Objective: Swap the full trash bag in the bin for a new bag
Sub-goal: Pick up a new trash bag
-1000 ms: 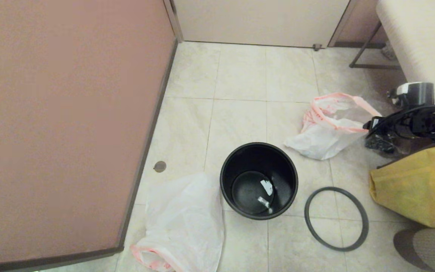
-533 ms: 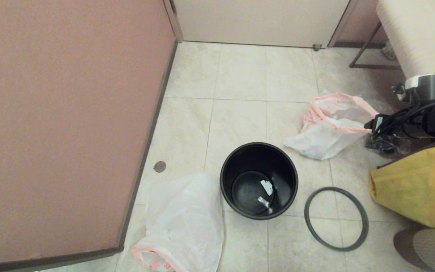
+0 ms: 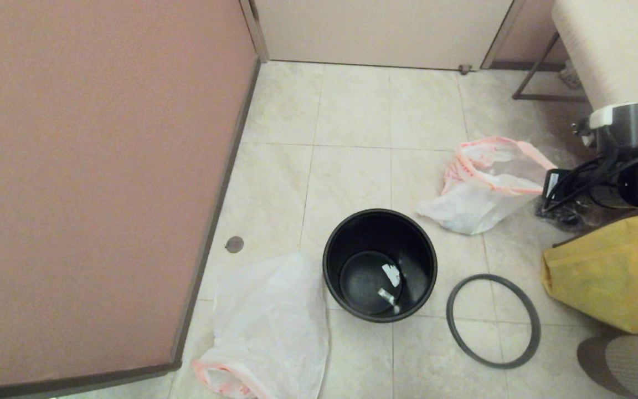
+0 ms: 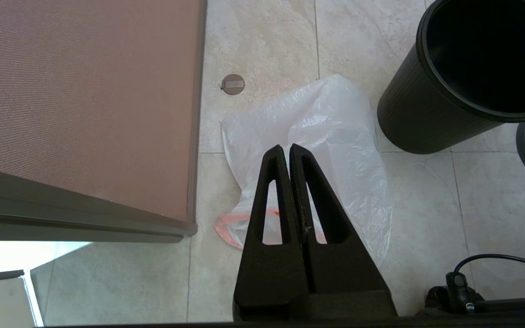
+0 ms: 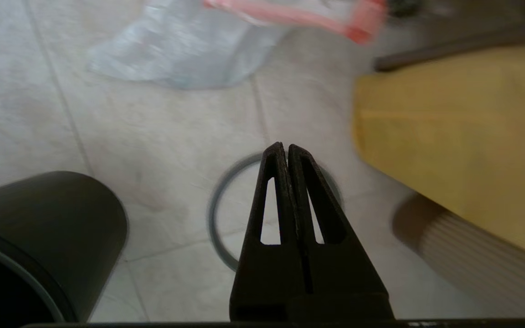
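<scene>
The black bin (image 3: 380,265) stands open on the tiled floor, with no bag in it and small scraps on its bottom. Its grey hoop (image 3: 493,320) lies flat to its right. A flat white bag with a pink rim, the new bag (image 3: 269,327), lies left of the bin; no bottles show clearly through it. The old trash bag (image 3: 485,183), with red printing near its pink rim, lies behind and right of the bin. My right gripper (image 5: 285,148) is shut and empty, above the hoop (image 5: 219,218). My left gripper (image 4: 286,148) is shut and empty over the new bag (image 4: 331,136).
A pink-brown partition (image 3: 92,183) fills the left side. A big yellow bag (image 3: 612,277) and a clear bag with black stuff (image 3: 560,213) sit at the right under my right arm (image 3: 629,177). A metal frame leg (image 3: 540,72) stands behind.
My right arm has pulled back to the right and upward, away from the old trash bag's rim. The bags, bin and hoop have stayed put.
</scene>
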